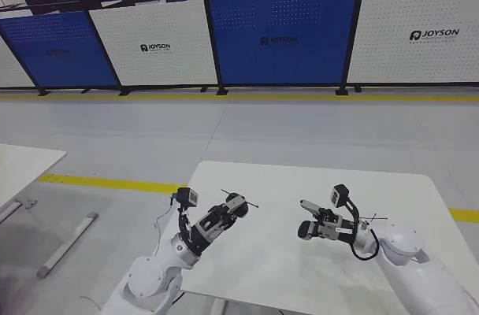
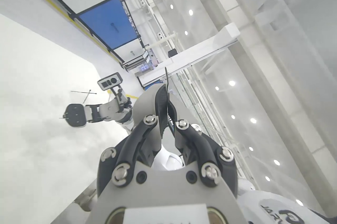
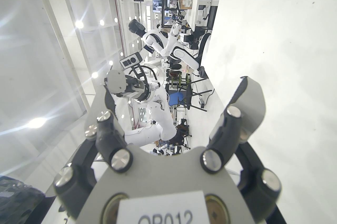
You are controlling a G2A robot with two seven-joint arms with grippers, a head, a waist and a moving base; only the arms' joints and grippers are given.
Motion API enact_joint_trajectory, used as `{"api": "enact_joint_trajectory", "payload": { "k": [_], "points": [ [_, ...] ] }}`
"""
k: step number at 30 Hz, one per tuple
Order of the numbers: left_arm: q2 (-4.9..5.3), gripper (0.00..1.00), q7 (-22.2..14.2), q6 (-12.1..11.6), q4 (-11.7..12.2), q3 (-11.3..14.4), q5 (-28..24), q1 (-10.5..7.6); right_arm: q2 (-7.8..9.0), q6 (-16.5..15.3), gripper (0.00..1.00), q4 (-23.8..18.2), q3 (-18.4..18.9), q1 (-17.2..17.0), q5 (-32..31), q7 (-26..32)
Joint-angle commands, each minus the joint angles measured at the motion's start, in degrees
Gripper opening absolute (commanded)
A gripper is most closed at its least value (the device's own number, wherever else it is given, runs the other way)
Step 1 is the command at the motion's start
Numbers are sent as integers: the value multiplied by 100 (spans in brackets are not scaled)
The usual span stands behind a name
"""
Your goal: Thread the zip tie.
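Two grippers are over the white table (image 1: 302, 268), well apart and facing each other. Left gripper (image 2: 164, 93): fingers pressed together, pinching a thin black zip tie (image 2: 166, 77), which juts out just past the fingertips. Right gripper (image 3: 176, 89): fingers spread wide. A second thin black strip (image 1: 373, 218) shows just behind the right gripper, by its wrist; whether it rests on the table cannot be told
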Motion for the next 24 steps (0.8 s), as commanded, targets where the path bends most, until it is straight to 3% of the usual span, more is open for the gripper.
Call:
{"api": "enact_joint_trajectory", "payload": {
  "k": [1,8,14,19,24],
  "points": [
    [0,0,19,35,132,77,197,-40,0,0,100,0,0,0,0,0],
    [13,0,-94,334,573,306,613,-223,0,0,100,0,0,0,0,0],
    [6,0,247,339,1008,553,1417,-418,0,0,100,0,0,0,0,0],
    [12,0,380,488,1323,727,2025,-547,0,0,100,0,0,0,0,0],
    [5,0,708,380,1490,809,2359,-582,0,0,100,0,0,0,0,0]
  ]
}}
